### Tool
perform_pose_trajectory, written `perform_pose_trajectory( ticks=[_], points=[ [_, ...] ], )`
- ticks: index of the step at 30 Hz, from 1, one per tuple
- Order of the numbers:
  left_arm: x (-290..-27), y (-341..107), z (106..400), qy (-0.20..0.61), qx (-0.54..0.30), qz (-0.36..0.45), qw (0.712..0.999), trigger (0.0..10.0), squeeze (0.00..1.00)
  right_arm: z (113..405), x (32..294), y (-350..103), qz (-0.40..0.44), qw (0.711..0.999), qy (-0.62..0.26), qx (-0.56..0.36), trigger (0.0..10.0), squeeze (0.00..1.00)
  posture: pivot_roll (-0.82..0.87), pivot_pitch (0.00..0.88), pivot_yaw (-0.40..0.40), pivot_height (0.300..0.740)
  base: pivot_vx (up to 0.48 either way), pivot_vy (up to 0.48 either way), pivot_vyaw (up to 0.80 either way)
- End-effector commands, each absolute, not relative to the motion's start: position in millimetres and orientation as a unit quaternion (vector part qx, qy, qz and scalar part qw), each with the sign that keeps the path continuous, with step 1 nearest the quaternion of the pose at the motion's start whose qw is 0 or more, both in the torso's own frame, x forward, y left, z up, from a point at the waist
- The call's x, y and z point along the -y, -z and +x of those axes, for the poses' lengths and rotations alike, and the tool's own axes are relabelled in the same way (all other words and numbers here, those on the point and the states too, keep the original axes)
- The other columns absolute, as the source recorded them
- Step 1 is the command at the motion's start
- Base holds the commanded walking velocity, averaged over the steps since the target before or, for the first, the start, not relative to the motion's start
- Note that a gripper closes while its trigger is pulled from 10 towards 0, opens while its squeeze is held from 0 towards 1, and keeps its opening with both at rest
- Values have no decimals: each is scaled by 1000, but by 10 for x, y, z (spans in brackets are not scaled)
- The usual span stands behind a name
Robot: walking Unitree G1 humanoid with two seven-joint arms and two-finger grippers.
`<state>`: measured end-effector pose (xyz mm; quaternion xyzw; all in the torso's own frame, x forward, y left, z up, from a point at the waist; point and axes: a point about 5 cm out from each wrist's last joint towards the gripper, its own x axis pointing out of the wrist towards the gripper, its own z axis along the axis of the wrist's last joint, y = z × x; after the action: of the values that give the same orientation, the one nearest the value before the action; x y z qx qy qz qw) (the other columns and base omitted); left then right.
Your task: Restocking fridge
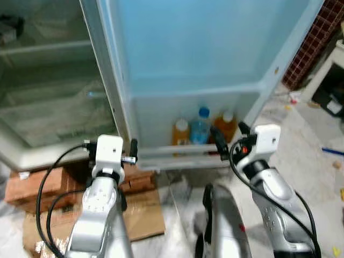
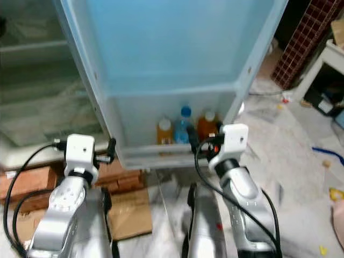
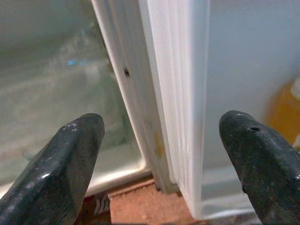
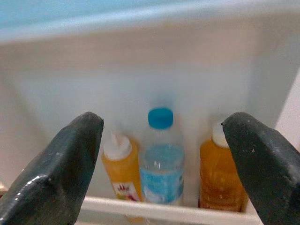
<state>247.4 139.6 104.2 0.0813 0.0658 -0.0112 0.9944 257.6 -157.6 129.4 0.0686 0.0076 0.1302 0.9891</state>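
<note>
The fridge door (image 1: 199, 48) stands open, its pale blue inner side facing me. Its bottom door shelf (image 1: 172, 152) holds an orange juice bottle (image 4: 123, 164), a blue-capped water bottle (image 4: 161, 161) and a second orange bottle (image 4: 220, 173). My right gripper (image 1: 230, 137) hovers open just in front of that shelf, empty, facing the water bottle (image 1: 200, 128). My left gripper (image 1: 131, 152) is open and empty, level with the door's hinge edge (image 3: 168, 93). Left of the hinge is the fridge's inside with a clear drawer (image 1: 54, 107).
Red bricks (image 1: 32, 185) prop up the fridge, and flattened cardboard (image 1: 145, 215) lies on the floor below my left arm. A white cabinet (image 1: 325, 72) and a brick-tiled wall (image 1: 312, 43) stand at the right, with small litter on the marble floor.
</note>
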Motion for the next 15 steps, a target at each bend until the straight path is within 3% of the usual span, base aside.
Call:
perform_pose_trajectory(
  ticks=[1,4,15],
  points=[
    [-1390,-1019,2474,13,-68,87,994,10000,0,2576,1569,-1357,69,988,-136,-1,10000,0,15,0,-20,565,0,0,0],
    [-1390,-1016,2474,13,-68,88,994,10000,0,2566,1552,-1337,54,989,-139,-6,10000,0,15,0,-19,565,0,0,0],
    [-1379,-1018,2483,18,-66,89,994,10000,0,2580,1598,-1233,64,989,-120,-55,10000,0,7,0,-19,565,-276,0,0]
  ],
)
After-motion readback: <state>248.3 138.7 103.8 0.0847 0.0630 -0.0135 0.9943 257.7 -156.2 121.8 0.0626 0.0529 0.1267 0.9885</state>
